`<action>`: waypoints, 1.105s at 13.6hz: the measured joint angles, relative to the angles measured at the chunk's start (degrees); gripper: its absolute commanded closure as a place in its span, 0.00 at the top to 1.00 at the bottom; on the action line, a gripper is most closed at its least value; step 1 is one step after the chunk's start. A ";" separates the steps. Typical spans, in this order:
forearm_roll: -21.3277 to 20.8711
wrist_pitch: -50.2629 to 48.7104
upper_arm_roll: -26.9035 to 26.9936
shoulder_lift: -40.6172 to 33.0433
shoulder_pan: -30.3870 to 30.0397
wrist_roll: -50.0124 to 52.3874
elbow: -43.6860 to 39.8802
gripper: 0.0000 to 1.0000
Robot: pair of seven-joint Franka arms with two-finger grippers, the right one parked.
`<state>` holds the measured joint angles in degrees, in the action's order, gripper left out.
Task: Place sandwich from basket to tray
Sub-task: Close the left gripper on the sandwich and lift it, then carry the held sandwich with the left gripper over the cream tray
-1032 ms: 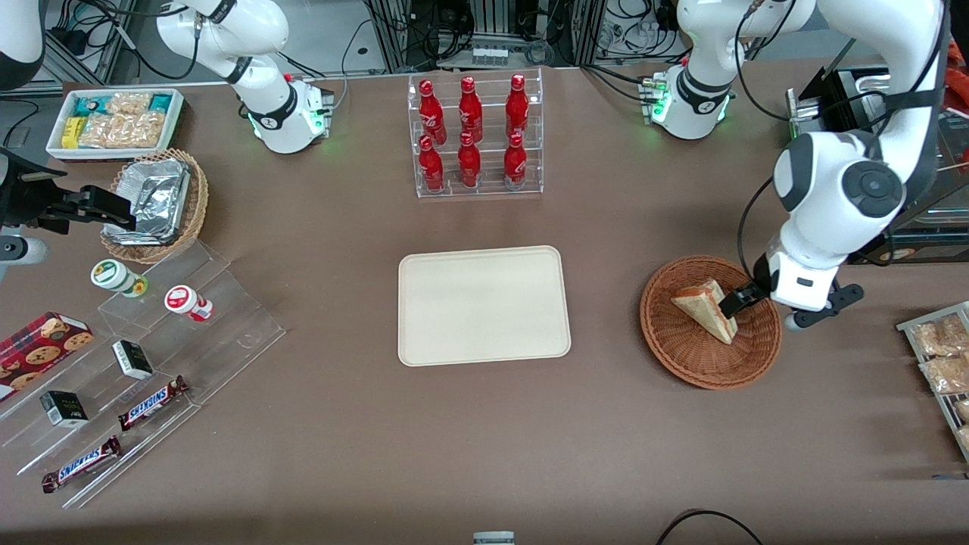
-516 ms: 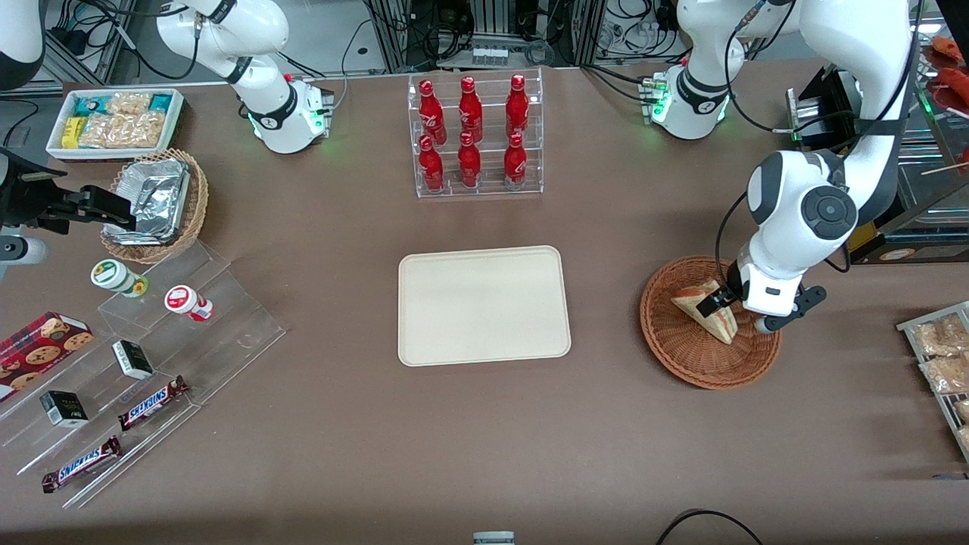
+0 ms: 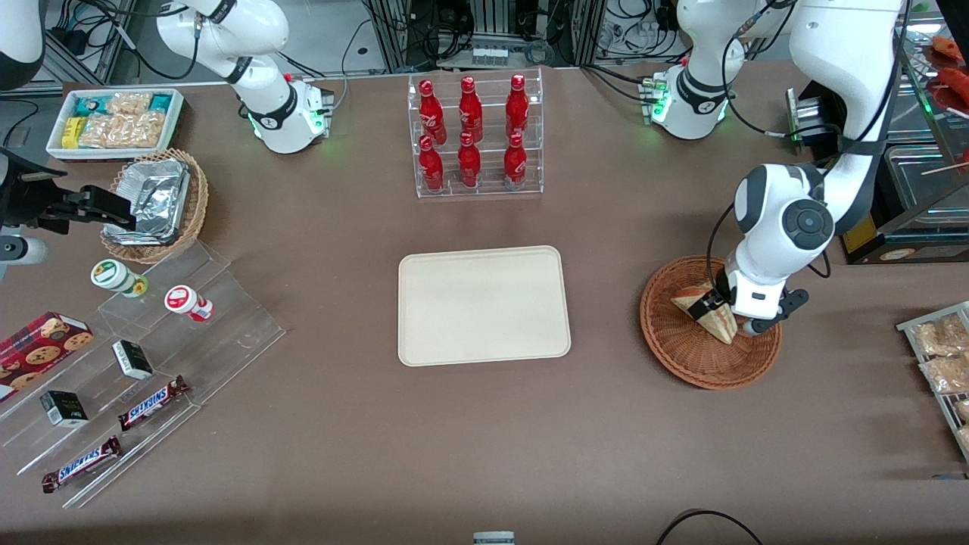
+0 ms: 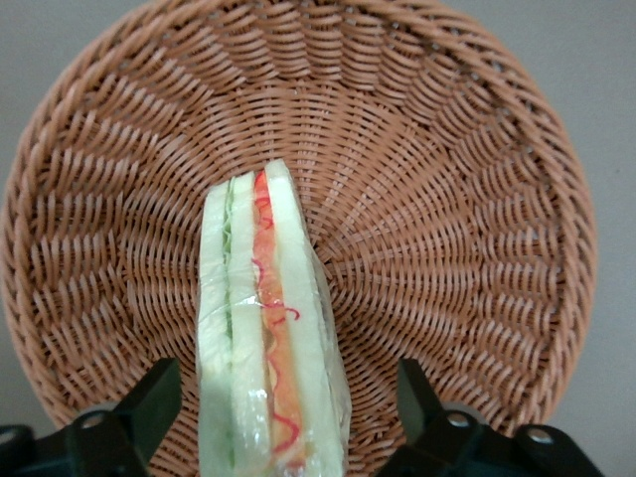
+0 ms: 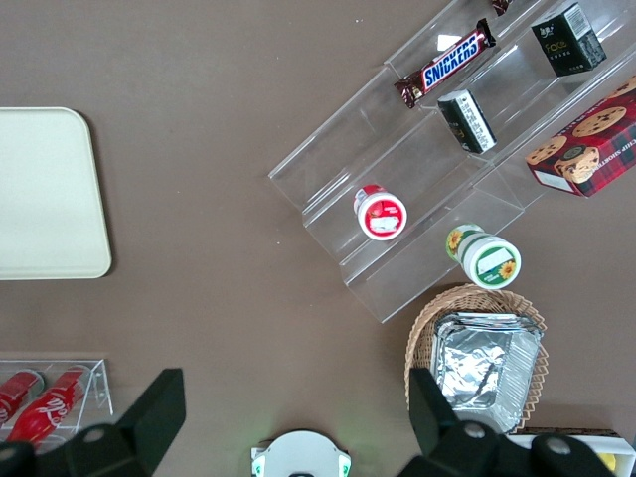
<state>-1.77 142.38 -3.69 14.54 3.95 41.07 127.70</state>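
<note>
The gripper (image 3: 710, 304) is down inside the basket (image 3: 681, 356), toward the working arm's end of the table, with the arm's white wrist hiding part of the sandwich (image 3: 718, 321) in the front view. The wrist view fills that in: the sandwich (image 4: 270, 338) stands on edge in clear wrap, its red and green filling facing the camera, and the two dark fingers (image 4: 149, 397) sit spread wide on either side of it, with gaps between them and the bread, over the woven basket (image 4: 447, 219) floor. The tray (image 3: 484, 305) lies bare in the middle of the brown table (image 3: 469, 439), nearer the front camera than a clear rack of red bottles (image 3: 469, 129). At the parked arm's end, clear stepped shelves (image 3: 151, 356) carry bars reading SNICKERS (image 3: 154, 401) and a red cookie box (image 3: 42, 344); the right wrist view shows the same SNICKERS wrapper (image 5: 445, 62) and a foil container (image 5: 487, 373) in a tan basket. Cables and metal frames line the background.
</note>
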 measured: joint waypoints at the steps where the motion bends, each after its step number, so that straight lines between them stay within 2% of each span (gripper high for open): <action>1: 0.00 0.09 0.01 0.38 0.00 0.10 0.01 0.07; 2: 0.00 0.09 0.02 0.52 0.00 0.15 0.05 0.00; 7: 0.00 -1.26 0.02 -0.73 0.28 0.16 -0.18 0.00; 11: -0.12 -11.83 -0.21 -8.16 1.60 0.06 -3.16 0.00; 15: -0.15 -22.85 -2.15 -11.15 7.37 0.09 -13.21 0.00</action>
<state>-1.92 119.53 -5.84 3.39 11.32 41.17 114.49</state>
